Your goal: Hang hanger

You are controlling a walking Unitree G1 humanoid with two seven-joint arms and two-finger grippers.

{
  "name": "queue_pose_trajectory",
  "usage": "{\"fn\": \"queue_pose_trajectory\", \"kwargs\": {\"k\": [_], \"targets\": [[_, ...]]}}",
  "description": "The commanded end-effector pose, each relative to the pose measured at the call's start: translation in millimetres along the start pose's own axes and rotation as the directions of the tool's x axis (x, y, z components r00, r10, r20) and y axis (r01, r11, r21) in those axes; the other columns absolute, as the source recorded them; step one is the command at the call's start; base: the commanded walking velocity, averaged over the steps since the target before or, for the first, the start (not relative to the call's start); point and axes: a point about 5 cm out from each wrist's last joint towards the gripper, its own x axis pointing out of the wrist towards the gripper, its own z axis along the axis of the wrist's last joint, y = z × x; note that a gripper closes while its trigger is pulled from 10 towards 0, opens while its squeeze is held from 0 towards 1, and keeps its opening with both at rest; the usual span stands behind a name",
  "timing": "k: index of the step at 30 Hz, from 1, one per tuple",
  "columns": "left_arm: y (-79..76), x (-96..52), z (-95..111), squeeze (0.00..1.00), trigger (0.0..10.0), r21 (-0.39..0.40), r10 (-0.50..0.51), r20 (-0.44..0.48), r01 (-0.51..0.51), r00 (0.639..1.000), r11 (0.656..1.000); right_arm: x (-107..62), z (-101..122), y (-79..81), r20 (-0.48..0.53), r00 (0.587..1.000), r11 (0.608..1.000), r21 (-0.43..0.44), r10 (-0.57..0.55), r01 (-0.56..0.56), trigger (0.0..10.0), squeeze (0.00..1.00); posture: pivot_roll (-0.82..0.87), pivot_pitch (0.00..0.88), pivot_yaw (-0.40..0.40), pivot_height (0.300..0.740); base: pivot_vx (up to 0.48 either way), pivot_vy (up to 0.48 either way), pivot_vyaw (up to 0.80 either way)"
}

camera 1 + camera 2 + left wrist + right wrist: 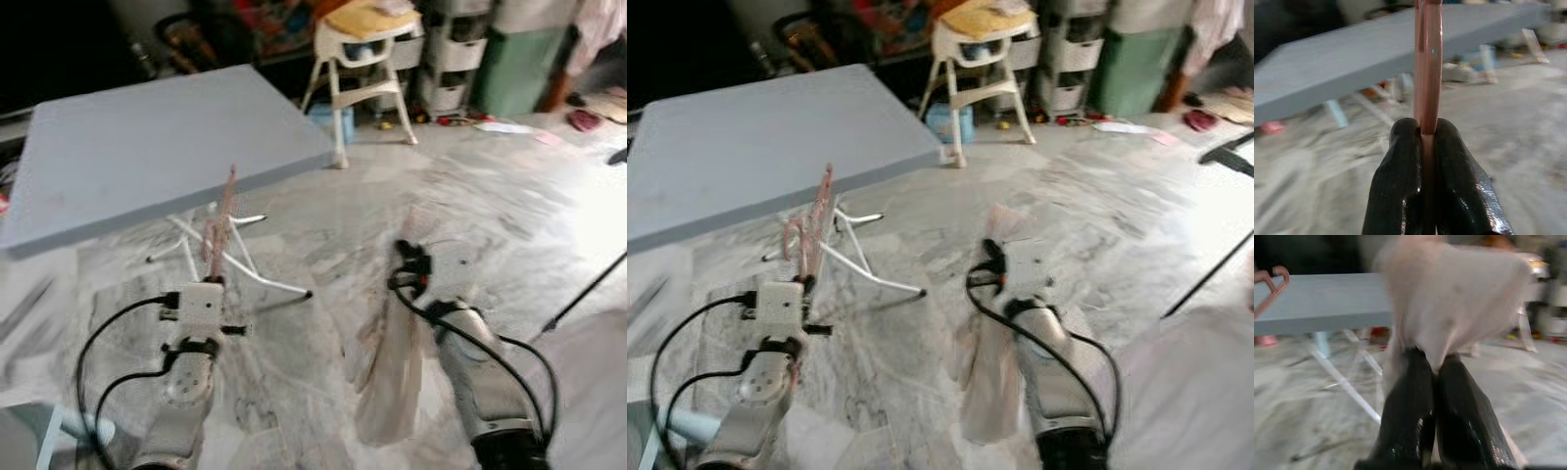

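A marble floor [470, 206] is seen ahead, open to the right of the grey folding table [147, 147], whose near edge runs across the left half of the scene and whose right corner lies just short of a white high chair [358, 69]. The table's white legs [245, 264] spread over the floor beneath that edge, directly beyond the left arm. A dark pole [588, 289] slants in at the right edge.

One pink hanger [220, 230] is held in the left gripper [1426, 142], the two black fingers [1400, 176] being pressed together on its thin rim. The hanger stands upright on edge, its long axis rising from the gripper and leaning slightly to the right, its top reaching the level of the table's near edge. Its hook [1276, 276] can be made out in the right wrist view, before the table edge.

One pale pinkish cloth [994, 382], probably a garment though blurred, is clamped between the closed fingers of the right gripper [1436, 367] and hangs below the right arm, at near right, well apart from the hanger.
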Motion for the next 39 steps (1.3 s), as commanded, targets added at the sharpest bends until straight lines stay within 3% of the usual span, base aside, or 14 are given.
{"fn": "queue_pose_trajectory", "kwargs": {"k": [1,15,28,39], "targets": [[-0.6,-0.9,1.3,0.0,10.0,-0.003,0.009,0.007,-0.009,1.0,1.0,1.2,7.9,-4.8,0.027,1.0,1.0,-0.012,-0.002,0.003,10.0,0.0,-0.04,0.0,0.067,0.74,0.0,0.0,0.8],[-0.8,-0.4,12.4,0.0,10.0,-0.018,-0.012,0.047,0.013,0.999,1.0,0.2,9.2,-1.2,0.033,0.999,0.999,0.032,0.019,-0.02,10.0,0.0,-0.03,0.0,0.061,0.74,0.0,0.0,0.77],[-0.3,-0.2,35.7,0.0,10.0,-0.126,-0.06,0.118,0.074,0.991,0.989,3.6,15.5,0.6,0.061,0.998,0.995,0.091,0.03,-0.036,10.0,0.0,-0.02,0.0,0.05,0.74,0.175,0.038,0.0],[-1.3,1.1,43.8,0.0,10.0,-0.15,-0.068,0.135,0.088,0.989,0.985,6.8,16.5,1.2,0.06,0.997,0.995,0.092,0.039,-0.044,10.0,0.0,-0.01,0.0,0.043,0.74,0.384,0.279,-0.31]]}}
